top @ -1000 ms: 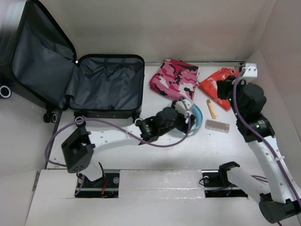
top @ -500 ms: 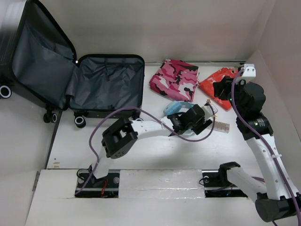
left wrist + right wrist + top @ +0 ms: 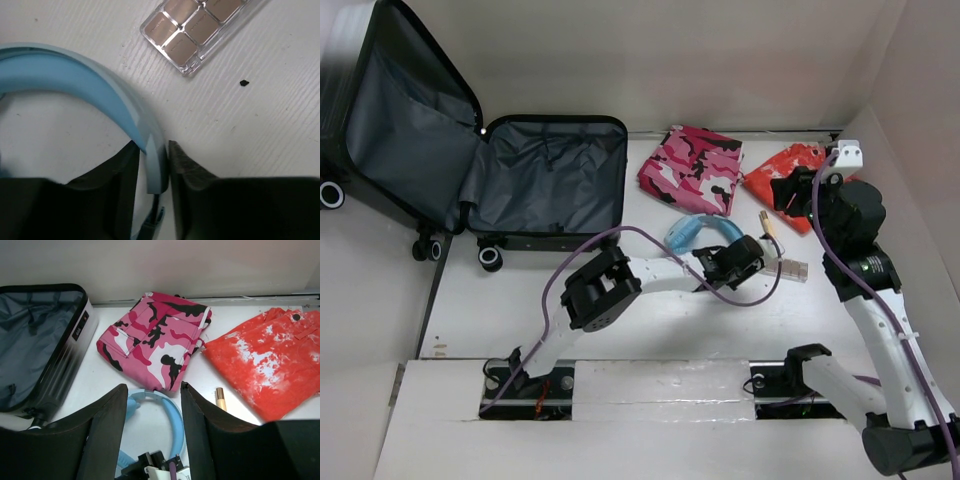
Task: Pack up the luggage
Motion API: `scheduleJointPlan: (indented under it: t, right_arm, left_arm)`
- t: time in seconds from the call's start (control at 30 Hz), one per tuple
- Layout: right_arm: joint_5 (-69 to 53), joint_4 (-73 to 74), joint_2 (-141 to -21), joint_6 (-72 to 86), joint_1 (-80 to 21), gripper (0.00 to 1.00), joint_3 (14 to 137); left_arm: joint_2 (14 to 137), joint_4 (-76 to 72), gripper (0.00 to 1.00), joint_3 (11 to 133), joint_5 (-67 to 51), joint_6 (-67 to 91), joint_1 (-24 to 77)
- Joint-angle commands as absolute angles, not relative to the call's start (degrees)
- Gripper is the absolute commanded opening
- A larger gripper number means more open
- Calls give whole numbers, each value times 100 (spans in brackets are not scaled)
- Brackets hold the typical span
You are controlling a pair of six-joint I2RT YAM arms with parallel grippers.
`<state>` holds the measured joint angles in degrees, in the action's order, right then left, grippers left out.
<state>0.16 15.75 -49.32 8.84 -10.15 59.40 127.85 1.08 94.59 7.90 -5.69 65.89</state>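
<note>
The luggage (image 3: 552,178) lies open at the back left, dark grey lining up, with its lid (image 3: 408,110) leaning back; its shell edge shows in the right wrist view (image 3: 75,337). Blue headphones (image 3: 692,229) lie in front of the pink cloth. My left gripper (image 3: 743,262) reaches across the table, and its jaws pinch the end of the headband (image 3: 150,150). My right gripper (image 3: 788,190) hovers open above the orange cloth's left edge with nothing between its fingers (image 3: 200,430). Below the right gripper is the orange cloth.
A folded pink camouflage cloth (image 3: 692,168) (image 3: 155,340) and an orange cloth (image 3: 772,178) (image 3: 270,360) lie along the back wall. A small beige tube (image 3: 770,230) (image 3: 220,399) and a clear palette of brown pans (image 3: 790,267) (image 3: 195,25) lie right of the headphones.
My left arm swung right and its jaws narrowed onto the headband; the headphones shifted left and back. My right gripper opened and edged slightly.
</note>
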Motion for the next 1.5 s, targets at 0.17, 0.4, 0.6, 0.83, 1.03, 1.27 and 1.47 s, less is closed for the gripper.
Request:
scheduleJointPlan:
  t: [0.17, 0.4, 0.6, 0.83, 1.03, 1.27, 1.47]
  right_arm:
    - [-114, 1230, -4799, 896, -958, 53, 5950]
    - [-229, 1178, -4799, 949, -958, 53, 6055]
    - [-281, 1125, -4799, 1002, -958, 53, 6056]
    - [-580, 1055, -4913, 1002, -958, 53, 6048]
    - [-843, 870, -5027, 1002, -958, 53, 5766]
    - [-976, 765, -5028, 1002, -958, 50, 5239]
    - [-976, 712, -5027, 1002, -958, 50, 5028]
  left_arm:
    - [12657, 334, 0, 9678, 756, -335, 6583]
    - [10400, 10, 0, 8493, 940, 149, 6583]
    - [8641, -553, 0, 8156, 2073, 272, 6364]
    - [7980, -1115, 0, 8226, 2979, 711, 4661]
    - [8989, -731, 0, 8893, 2961, 1002, 2770]
    - [10563, -360, 0, 9439, 3156, 379, 1794]
    - [11372, 26, 15, 9659, 3129, 431, 1521]
